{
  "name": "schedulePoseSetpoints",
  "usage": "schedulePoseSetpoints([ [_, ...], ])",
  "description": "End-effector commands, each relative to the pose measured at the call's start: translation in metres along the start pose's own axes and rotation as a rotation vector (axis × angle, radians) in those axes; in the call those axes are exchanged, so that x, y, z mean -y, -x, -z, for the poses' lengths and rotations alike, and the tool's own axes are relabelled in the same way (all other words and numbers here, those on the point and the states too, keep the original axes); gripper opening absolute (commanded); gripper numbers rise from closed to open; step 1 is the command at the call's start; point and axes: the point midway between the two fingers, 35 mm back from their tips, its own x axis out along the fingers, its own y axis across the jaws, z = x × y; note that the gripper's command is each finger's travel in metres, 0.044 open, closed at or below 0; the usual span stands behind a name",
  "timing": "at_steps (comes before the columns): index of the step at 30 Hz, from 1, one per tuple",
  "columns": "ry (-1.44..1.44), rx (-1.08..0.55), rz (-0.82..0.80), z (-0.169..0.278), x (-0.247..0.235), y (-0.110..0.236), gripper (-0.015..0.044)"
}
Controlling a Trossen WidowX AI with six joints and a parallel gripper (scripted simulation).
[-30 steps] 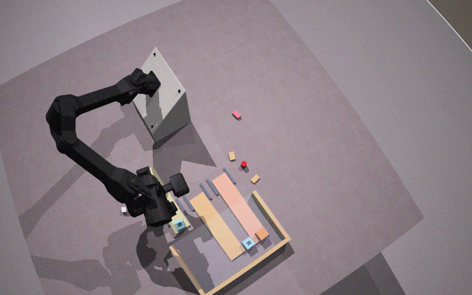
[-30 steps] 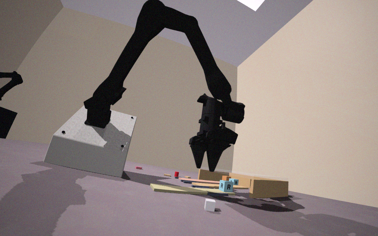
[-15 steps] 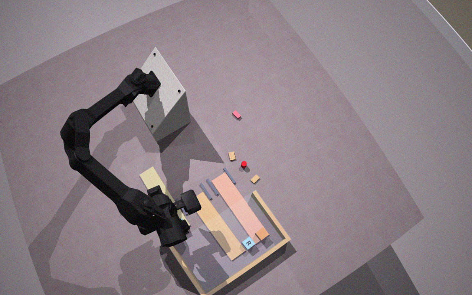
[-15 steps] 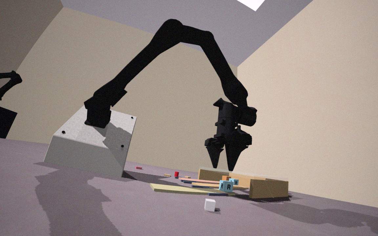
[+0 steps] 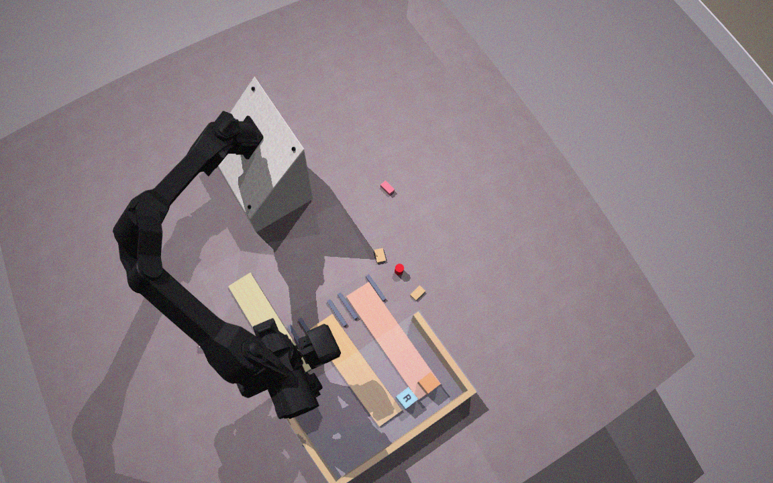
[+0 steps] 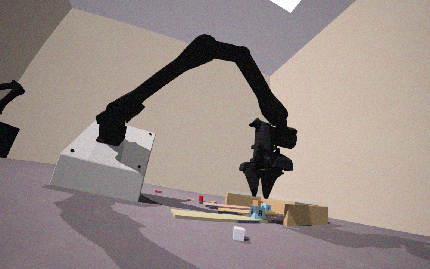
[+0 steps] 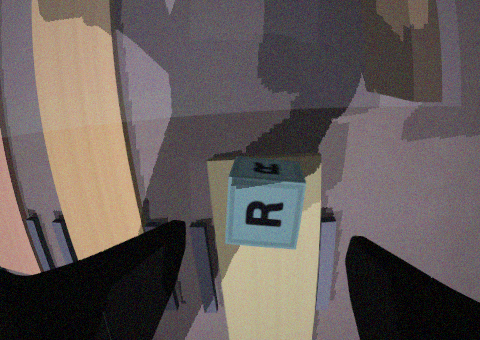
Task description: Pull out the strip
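Note:
A light blue cube marked R [image 7: 264, 211] [image 6: 256, 211] sits on the end of a pale yellow strip [image 7: 267, 320] [image 5: 251, 300] [image 6: 206, 215] that lies outside the tray. My gripper [image 7: 268, 243] [image 6: 259, 195] is open, pointing down just above this cube, with a finger on each side of it. In the top view the arm hides this cube. A second R cube [image 5: 406, 396] [image 6: 265, 206] sits inside the wooden tray [image 5: 443, 354] [image 6: 305, 214], between the ends of an orange strip [image 5: 353, 366] [image 7: 74, 120] and a pink strip [image 5: 386, 333].
An orange cube [image 5: 429, 382] sits on the pink strip's end. Blue-grey rails [image 5: 336, 312] [image 5: 375, 287] lie between the strips. A red cylinder [image 5: 398, 268], a pink block [image 5: 386, 187] and tan blocks [image 5: 380, 255] [image 5: 417, 292] lie beyond. A white cube [image 6: 238, 233] lies in front. The grey base block [image 5: 275, 180] stands behind.

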Motion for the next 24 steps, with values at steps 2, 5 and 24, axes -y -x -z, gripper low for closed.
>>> schedulePoseSetpoints([
  [2, 0.011, -0.009, 0.004, 0.001, -0.003, -0.011, 0.025],
  [5, 0.011, -0.009, 0.004, 0.001, -0.002, -0.016, 0.025],
  [24, 0.011, -0.009, 0.006, 0.002, -0.001, -0.047, 0.025],
])
